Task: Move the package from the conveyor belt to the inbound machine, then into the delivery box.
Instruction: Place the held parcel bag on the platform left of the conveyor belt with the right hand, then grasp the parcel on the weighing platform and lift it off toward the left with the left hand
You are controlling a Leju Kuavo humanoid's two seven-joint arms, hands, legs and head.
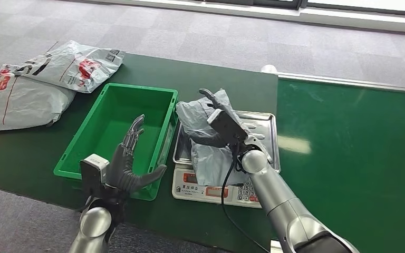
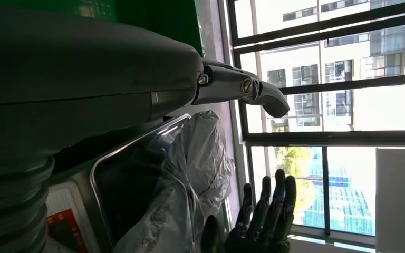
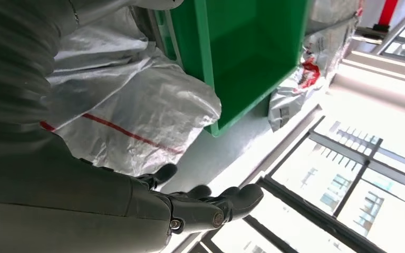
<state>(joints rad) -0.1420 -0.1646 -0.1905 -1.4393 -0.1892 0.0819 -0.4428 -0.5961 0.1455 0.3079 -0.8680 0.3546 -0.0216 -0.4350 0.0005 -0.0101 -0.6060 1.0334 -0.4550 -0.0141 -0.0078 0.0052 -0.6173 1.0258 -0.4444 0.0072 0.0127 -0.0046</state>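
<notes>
Two white printed bags lie at the tabletop's far left. The empty green delivery box follows, the left hand hovering at its near rim, fingers spread, holding nothing. Just beside it, the grey package lies on the scale tray; the right hand rests over it, wide open, holding nothing.
</notes>
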